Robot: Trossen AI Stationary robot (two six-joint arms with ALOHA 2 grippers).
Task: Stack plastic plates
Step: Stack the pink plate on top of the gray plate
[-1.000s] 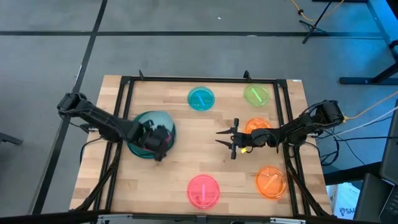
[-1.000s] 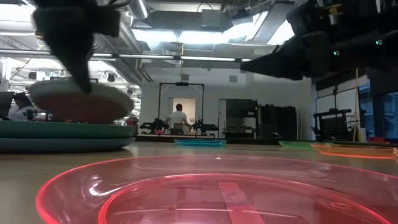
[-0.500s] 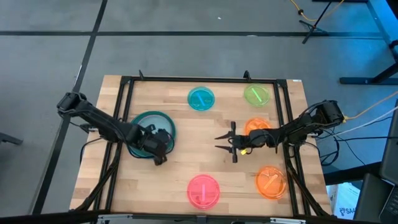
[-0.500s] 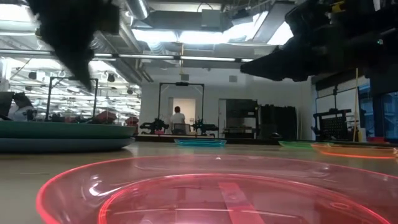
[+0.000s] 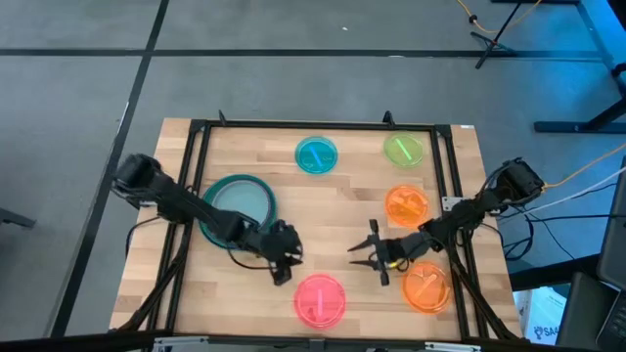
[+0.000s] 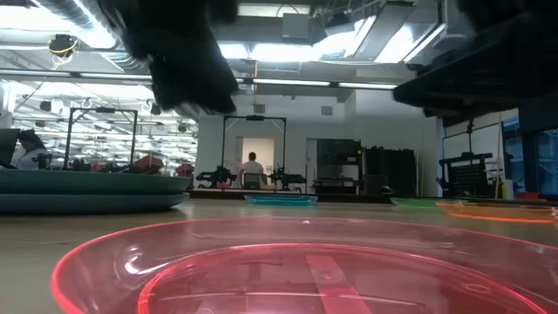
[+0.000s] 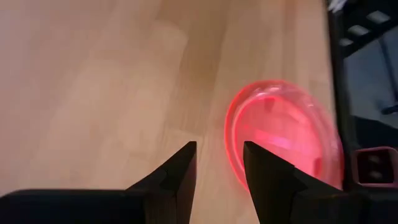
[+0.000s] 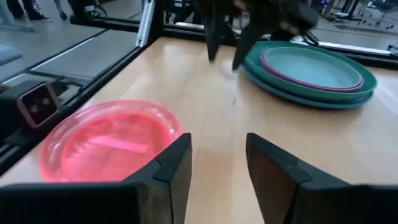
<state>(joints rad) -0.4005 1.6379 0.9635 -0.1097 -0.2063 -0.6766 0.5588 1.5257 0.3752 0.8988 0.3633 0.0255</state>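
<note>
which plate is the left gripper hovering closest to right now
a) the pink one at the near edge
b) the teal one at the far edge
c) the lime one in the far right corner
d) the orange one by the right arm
a: in the high view the left gripper, jaws open and empty, hangs just beside the pink plate, and the left wrist view shows that pink plate right ahead of its fingers.

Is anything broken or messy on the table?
Nothing looks broken or spilled. The stack of plates sits neatly, and the pink plate, teal plate, green plate and two orange plates lie flat on the table, not yet stacked.
</note>
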